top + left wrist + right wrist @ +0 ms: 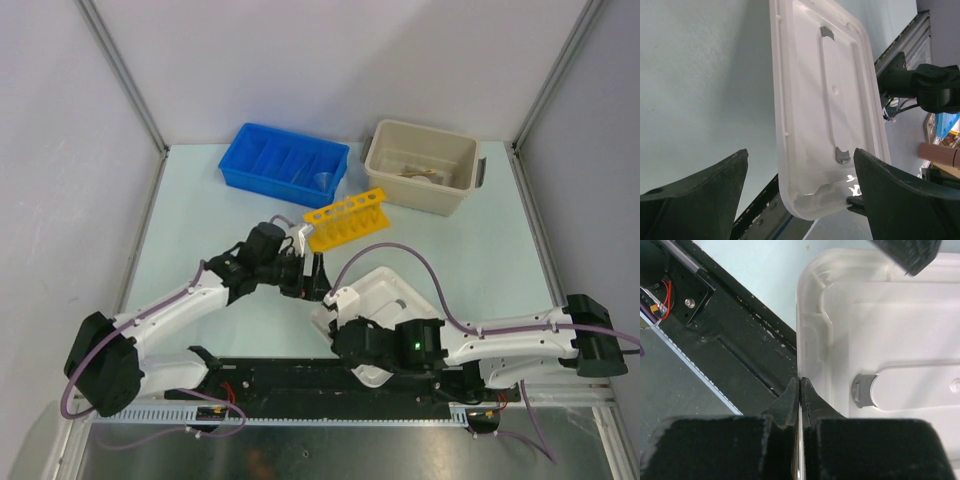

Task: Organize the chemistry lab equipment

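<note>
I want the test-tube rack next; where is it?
Top view: the yellow test-tube rack lies mid-table, on the near side of the blue bin and beige tub.

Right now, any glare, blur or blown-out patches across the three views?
Top external: even light, sharp, faint shadows only. Left wrist: left fingers dark and soft near the lens; small glare speck on the white lid at its lower edge. Right wrist: right fingers dark, blurred; lid bright, ridges readable.
</note>
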Available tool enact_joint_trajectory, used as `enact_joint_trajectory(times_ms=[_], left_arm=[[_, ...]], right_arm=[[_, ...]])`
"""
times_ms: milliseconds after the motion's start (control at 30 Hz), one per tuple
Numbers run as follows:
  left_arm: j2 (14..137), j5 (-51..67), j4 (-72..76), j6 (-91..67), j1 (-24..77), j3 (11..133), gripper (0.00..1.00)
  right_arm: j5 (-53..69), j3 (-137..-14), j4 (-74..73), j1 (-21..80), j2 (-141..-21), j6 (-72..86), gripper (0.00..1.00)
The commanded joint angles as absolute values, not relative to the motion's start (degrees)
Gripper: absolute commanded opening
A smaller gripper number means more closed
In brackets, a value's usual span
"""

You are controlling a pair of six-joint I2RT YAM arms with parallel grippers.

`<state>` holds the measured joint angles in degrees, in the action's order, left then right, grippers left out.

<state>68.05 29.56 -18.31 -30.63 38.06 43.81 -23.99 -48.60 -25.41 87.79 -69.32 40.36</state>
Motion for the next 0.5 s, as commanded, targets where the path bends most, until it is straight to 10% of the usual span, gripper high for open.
enact_joint_trajectory(times_ms=[0, 467], left_arm=[[67.3, 27.6, -17.3, -34.4, 39.1, 41.9, 0.91], [64.8, 32.6, -12.7, -40.9, 39.6, 35.7, 0.86]], right_arm=[[-31.3, -48.8, -22.4, 89.5, -68.9, 41.8, 0.0], [-33.2, -48.7, -19.3, 91.1, -70.9, 39.5, 0.0]])
